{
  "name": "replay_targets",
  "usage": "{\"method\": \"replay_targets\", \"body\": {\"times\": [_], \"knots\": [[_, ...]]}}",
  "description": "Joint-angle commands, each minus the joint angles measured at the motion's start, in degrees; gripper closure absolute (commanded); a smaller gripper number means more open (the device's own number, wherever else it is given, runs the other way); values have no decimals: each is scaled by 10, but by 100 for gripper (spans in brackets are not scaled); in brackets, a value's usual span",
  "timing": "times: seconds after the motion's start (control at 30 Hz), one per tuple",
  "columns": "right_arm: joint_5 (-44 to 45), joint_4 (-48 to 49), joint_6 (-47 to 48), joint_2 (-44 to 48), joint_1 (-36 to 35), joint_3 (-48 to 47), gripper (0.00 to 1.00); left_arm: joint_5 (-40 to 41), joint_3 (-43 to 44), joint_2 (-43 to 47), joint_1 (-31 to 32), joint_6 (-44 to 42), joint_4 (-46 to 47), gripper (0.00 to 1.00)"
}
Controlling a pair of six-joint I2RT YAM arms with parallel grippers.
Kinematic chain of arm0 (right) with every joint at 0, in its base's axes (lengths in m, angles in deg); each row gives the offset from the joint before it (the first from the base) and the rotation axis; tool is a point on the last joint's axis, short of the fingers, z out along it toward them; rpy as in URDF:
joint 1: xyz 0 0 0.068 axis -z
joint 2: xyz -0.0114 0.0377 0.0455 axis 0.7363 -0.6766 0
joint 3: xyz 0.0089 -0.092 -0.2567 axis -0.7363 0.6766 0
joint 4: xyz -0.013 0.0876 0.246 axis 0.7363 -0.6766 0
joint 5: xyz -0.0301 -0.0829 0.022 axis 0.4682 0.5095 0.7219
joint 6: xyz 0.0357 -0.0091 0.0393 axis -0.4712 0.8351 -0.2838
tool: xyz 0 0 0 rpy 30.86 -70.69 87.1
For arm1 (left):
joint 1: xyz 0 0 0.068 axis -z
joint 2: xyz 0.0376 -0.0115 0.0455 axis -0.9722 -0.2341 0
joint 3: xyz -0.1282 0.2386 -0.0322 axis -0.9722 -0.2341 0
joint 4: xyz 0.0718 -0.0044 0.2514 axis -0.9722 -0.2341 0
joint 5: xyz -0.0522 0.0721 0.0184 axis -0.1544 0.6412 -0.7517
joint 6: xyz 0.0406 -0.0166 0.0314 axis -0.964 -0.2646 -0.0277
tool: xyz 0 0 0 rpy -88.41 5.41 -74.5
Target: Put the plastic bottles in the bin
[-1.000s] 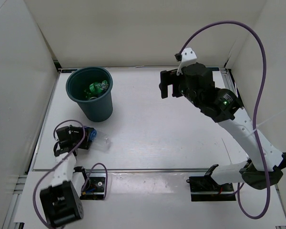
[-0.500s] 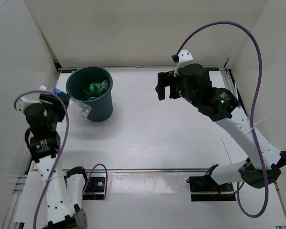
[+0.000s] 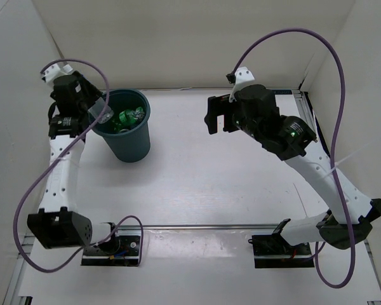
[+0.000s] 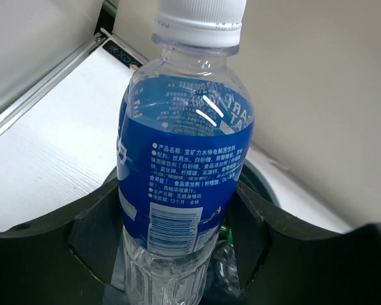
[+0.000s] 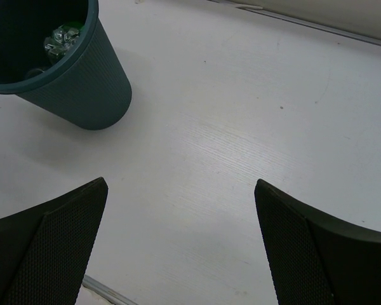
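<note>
The bin [image 3: 132,145] is set far left on the surface [image 3: 209,184]. The left arm is raised; the left tool [image 3: 94,113] is clamped on a blue-labelled bottle [image 4: 181,159] above the bin's rim. The right tool [image 5: 181,241] is held aloft, fingers apart.

On the blue label [image 4: 178,159] of the clear bottle [image 4: 168,270]: small white Chinese print beginning "产品名称", and a barcode [image 4: 171,232].

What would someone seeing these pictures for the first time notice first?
The left gripper is clamped on a clear bottle with a blue label and white cap, raised at the left rim of the dark teal bin. A green bottle lies inside the bin. The right gripper hangs open and empty above the table, right of the bin.
</note>
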Motion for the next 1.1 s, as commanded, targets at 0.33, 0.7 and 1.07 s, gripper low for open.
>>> {"method": "replay_targets", "body": {"times": [0.33, 0.7, 1.07], "knots": [[31, 8, -2, 38, 1, 13, 0, 166, 12, -68, 95, -148, 81, 1], [-9, -51, -77, 10, 65, -8, 0, 142, -96, 183, 156, -198, 64, 1], [-339, -92, -132, -49, 231, -14, 0, 196, -195, 341, 156, -104, -217, 1]]}}
